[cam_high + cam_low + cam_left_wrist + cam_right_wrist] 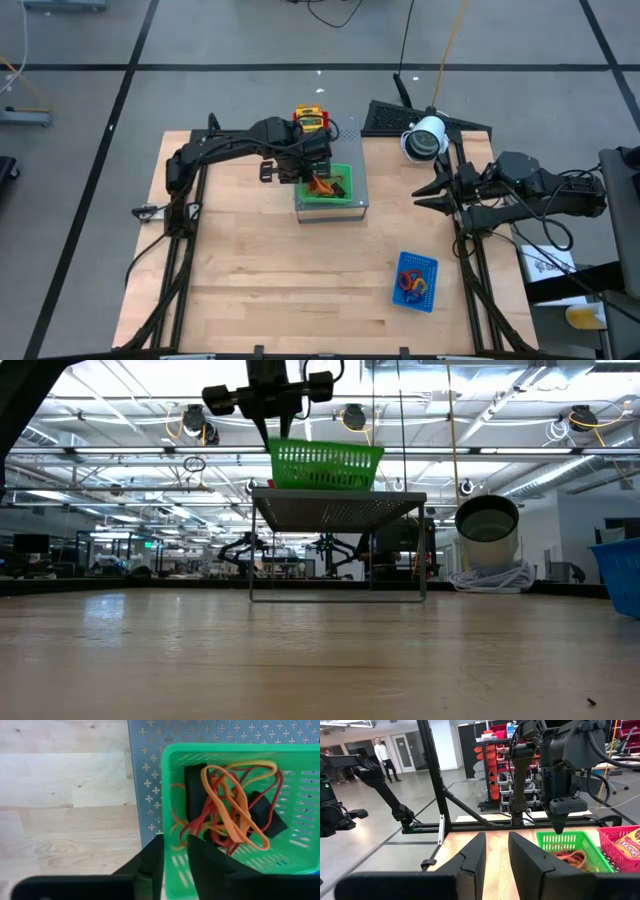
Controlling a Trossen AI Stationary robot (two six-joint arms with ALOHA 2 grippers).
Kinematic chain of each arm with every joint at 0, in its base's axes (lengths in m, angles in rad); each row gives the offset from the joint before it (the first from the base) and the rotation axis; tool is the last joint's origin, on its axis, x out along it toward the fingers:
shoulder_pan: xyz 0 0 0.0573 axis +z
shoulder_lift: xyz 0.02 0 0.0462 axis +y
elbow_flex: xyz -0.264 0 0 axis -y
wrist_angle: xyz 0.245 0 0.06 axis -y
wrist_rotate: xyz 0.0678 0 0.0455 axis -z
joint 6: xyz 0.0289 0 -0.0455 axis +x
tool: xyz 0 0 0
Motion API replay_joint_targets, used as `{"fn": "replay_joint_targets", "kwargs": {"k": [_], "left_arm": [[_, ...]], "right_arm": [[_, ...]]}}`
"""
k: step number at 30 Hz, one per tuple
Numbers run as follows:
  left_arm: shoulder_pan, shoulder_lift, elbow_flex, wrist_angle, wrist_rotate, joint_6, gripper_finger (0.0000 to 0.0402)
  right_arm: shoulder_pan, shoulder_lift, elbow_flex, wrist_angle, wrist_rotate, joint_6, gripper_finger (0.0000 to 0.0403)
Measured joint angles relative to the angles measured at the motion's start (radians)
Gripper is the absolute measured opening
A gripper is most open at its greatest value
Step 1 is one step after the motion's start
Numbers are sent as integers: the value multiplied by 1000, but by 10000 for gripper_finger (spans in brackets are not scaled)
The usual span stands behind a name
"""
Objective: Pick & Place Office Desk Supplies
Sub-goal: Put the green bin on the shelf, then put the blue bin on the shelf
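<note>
- As you look down from above, the tabletop (260,290) carries everything, and the green tray (225,750) is your reference point.
- The grey perforated box (145,785) sits directly under the green tray and lifts it off the wood.
- The left arm reaches over to the green tray. Its end effector (175,840) hangs just above the tray's rim, one finger inside the wall and one outside. The fingers are parted by a narrow gap and pinch nothing.
- The right arm waits well to the right of the green tray. Its end effector (495,855) points toward the tray, fingers spread, nothing between them.
- A red tray (610,832) stands just beside the green tray, on its far side from you, and holds yellow crayon packets (627,847).
- A blue tray (430,262) lies well apart from the green tray, nearer the front right of the tabletop, with coloured loops (410,282) inside.
- Inside the green tray lies a tangle of orange and red rubber bands (235,805).
- Under and among those bands, also in the green tray, are small dark clip-like pieces (265,815).
</note>
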Motion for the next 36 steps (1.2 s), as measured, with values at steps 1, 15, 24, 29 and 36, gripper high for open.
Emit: {"fn": "replay_joint_targets", "kwargs": {"k": [1,15,24,29,36], "left_arm": [[0,0,0,0,0,-1,95],[1,-13,7,47,35,107,149],[-42,-47,114,114,-27,250,150],[-99,-92,167,157,-176,324,150],[-191,-214,171,311,-327,558,150]], "right_arm": [[0,0,0,0,0,2,75],[0,0,0,0,0,27,75],[0,0,0,-6,-21,78,75],[1,12,0,-8,-134,81,76],[12,85,0,-25,-235,73,76]]}}
